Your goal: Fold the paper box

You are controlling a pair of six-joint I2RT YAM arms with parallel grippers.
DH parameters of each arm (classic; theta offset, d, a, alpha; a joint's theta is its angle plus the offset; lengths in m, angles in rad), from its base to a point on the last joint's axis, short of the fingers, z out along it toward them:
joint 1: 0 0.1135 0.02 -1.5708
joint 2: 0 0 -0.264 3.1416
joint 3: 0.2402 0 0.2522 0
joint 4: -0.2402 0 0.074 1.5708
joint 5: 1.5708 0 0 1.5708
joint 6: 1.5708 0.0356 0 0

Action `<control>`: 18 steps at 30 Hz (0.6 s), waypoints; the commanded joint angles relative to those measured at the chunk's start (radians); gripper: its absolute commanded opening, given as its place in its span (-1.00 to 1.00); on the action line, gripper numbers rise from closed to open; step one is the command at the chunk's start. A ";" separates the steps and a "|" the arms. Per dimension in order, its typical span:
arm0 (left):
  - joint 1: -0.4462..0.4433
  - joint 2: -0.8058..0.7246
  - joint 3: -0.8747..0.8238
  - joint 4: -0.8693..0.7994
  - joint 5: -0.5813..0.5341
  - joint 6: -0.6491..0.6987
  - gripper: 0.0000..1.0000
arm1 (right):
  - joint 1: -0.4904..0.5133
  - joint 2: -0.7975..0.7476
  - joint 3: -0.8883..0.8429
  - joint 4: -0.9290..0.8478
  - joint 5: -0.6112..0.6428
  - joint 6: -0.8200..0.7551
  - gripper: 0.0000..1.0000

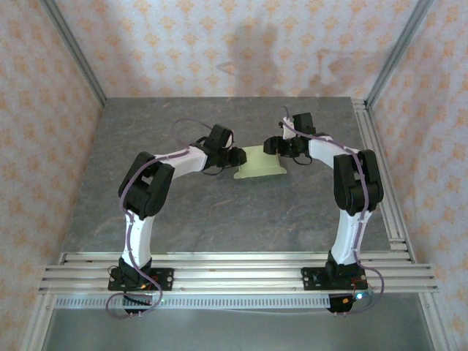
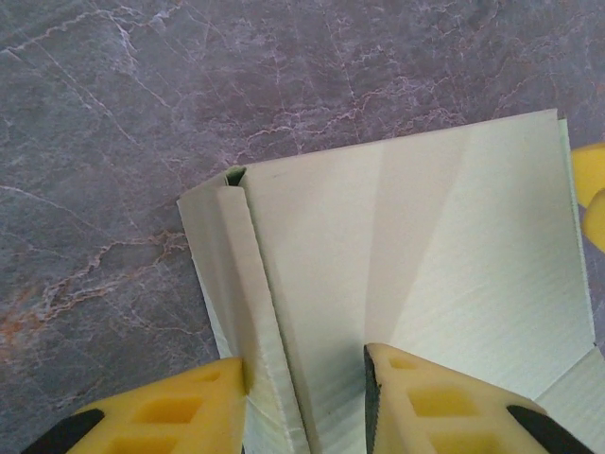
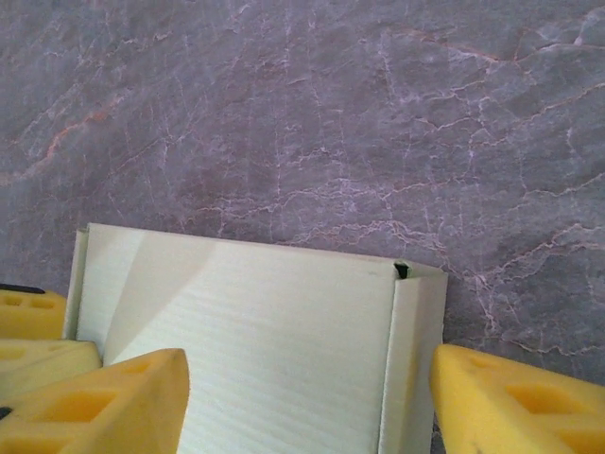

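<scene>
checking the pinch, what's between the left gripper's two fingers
The folded side wall of the paper box stands between the left gripper's fingers, in the left wrist view.

Quick tally. Paper box (image 1: pixel 259 163): 1, pale green card. Arms: 2, i.e. left arm (image 1: pixel 157 179) and right arm (image 1: pixel 351 183). Grippers: 2, one per arm: left gripper (image 1: pixel 235 156), right gripper (image 1: pixel 274 146). Yellow fingers (image 2: pixel 170 416): 4 total, 2 per gripper (each wrist cam shows its own pair at the bottom, plus a bit of the opposite gripper's yellow at the frame edge). Table (image 1: pixel 219 212): 1, grey marbled top. Patterned walls (image 1: pixel 219 44): 3, at back, L and R sides.
</scene>
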State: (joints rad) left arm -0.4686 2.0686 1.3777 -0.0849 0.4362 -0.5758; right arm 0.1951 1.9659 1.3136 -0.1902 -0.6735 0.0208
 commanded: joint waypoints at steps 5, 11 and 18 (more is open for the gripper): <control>0.013 -0.063 -0.031 -0.002 0.007 0.001 -0.26 | -0.061 -0.122 -0.126 0.164 0.005 0.204 0.46; 0.038 -0.079 -0.062 0.040 0.050 -0.018 -0.22 | -0.065 -0.150 -0.167 0.156 0.011 0.203 0.48; 0.047 -0.062 -0.073 0.066 0.091 -0.033 -0.56 | -0.065 -0.146 -0.189 0.168 0.005 0.219 0.48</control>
State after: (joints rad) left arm -0.4252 2.0285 1.3201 -0.0505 0.4988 -0.6014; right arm 0.1280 1.8503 1.1351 -0.0586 -0.6701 0.2195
